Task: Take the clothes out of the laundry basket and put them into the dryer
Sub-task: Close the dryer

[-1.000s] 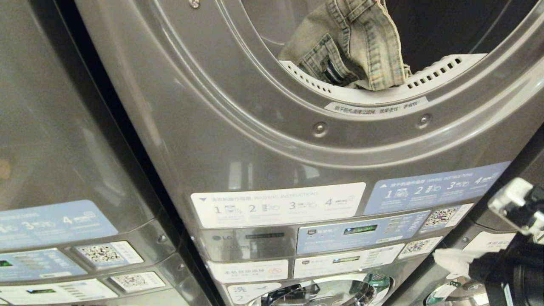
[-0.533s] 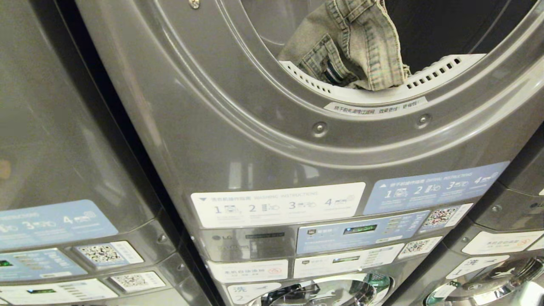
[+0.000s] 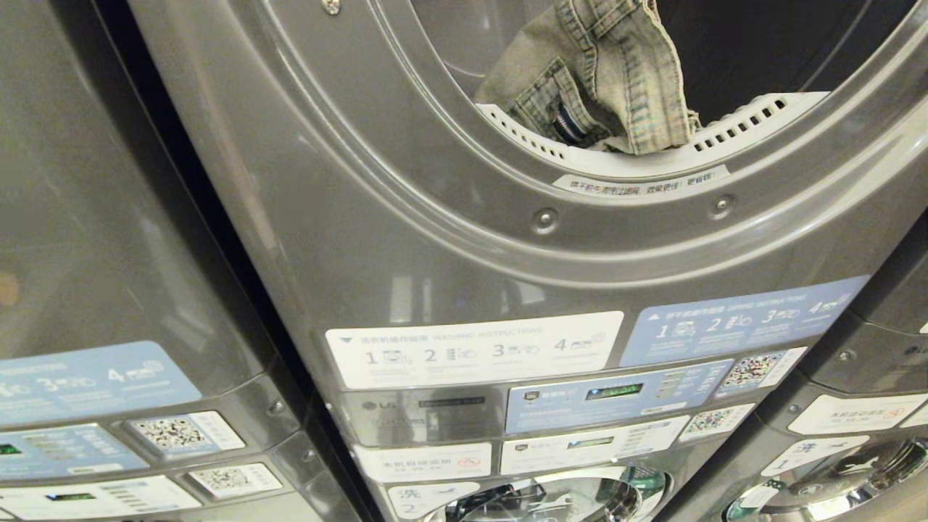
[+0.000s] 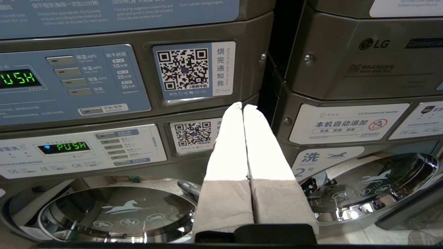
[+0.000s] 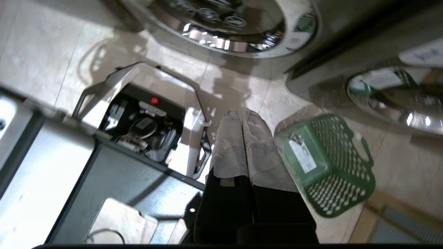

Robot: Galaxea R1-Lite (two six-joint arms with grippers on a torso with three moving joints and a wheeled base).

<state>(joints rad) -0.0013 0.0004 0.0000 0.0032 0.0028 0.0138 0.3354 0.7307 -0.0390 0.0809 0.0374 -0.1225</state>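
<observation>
The clothes (image 3: 602, 80), a faded denim garment, lie in the open mouth of the dryer (image 3: 507, 239) and hang over its white slotted lip. In the right wrist view the green laundry basket (image 5: 328, 162) stands on the tiled floor with no clothes showing inside. My right gripper (image 5: 242, 112) hangs low beside the basket, pointing at the floor. It is shut and holds nothing. My left gripper (image 4: 242, 105) is parked in front of the control panels, shut and holding nothing. Neither arm shows in the head view.
A similar grey stack (image 3: 109, 254) stands to the left and another (image 3: 870, 377) to the right. Chrome-ringed washer doors (image 3: 551, 500) sit below the panels. The robot's own base (image 5: 145, 124) lies on the floor close to the right gripper.
The right gripper, at the head view's right edge a second ago, has dropped out of that view. The denim garment and the machines have not moved.
</observation>
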